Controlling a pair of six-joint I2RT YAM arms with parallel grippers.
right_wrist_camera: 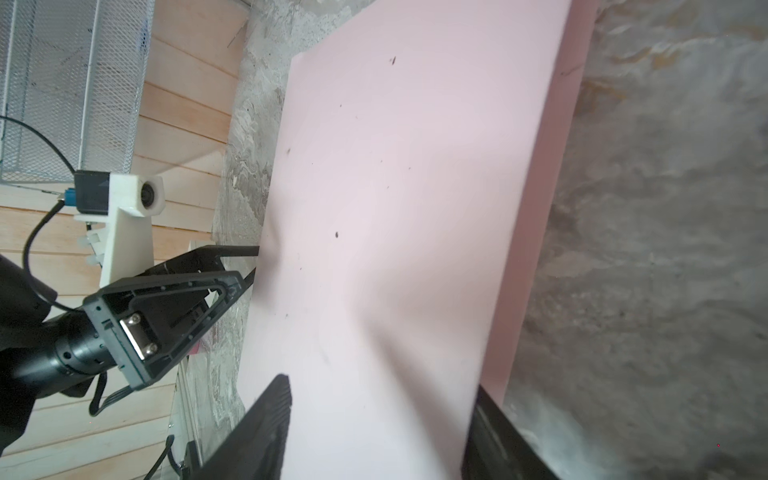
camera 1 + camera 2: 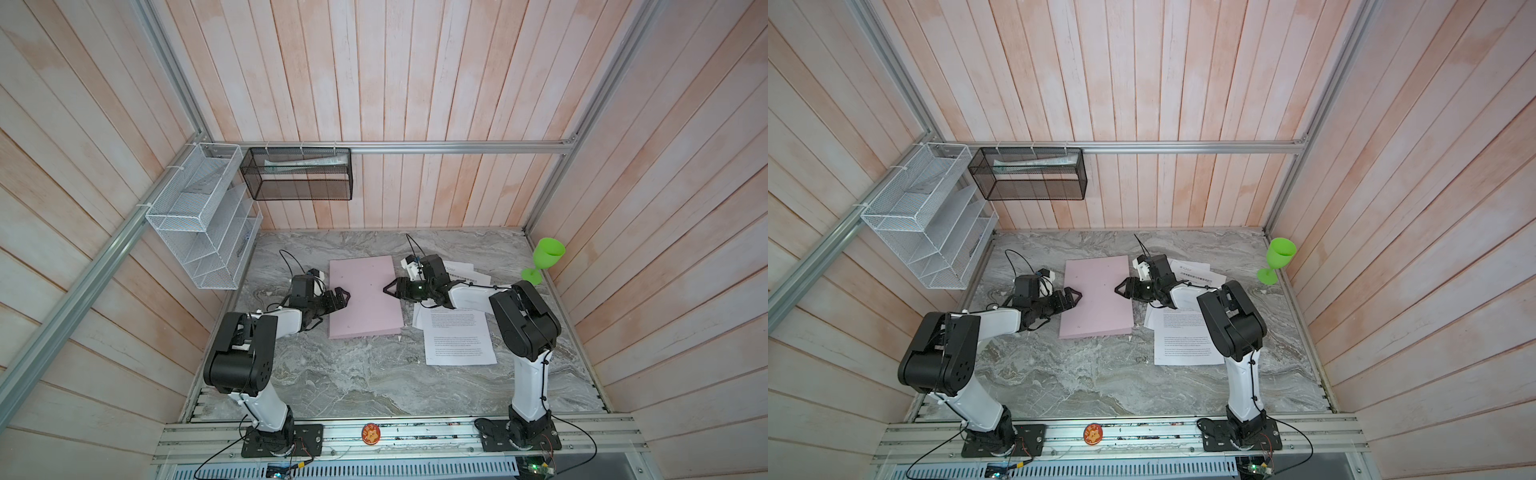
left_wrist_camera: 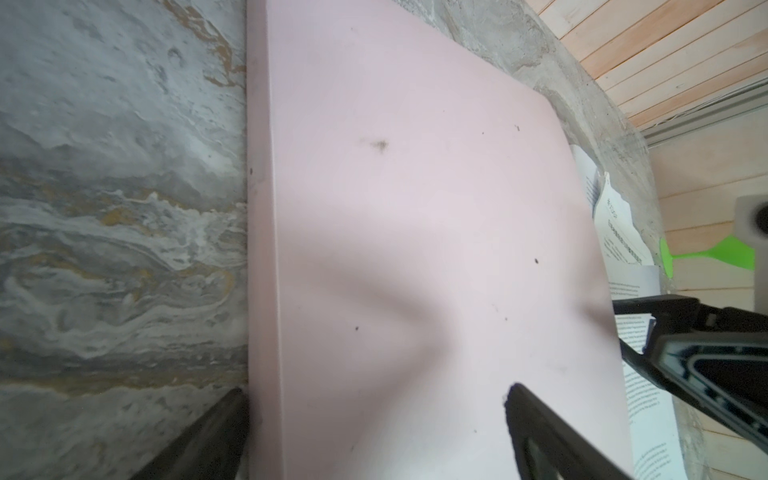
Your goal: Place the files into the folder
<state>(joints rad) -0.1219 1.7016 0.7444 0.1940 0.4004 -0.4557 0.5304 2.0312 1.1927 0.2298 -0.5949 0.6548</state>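
Folder [image 2: 365, 316] is being flanked by the left gripper [image 2: 347, 296] and right gripper [image 2: 385, 288], the left held spread and the right closing over its opposite edges, gripping nothing.

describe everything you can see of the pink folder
The folder is thin, pale pink, rectangular, closed and flat on the marble table, its cover dotted with dark specks and one smudge. Its near edge shows two layers slightly parted. The left gripper straddles its left edge with open jaws; the right gripper reaches over its right edge.
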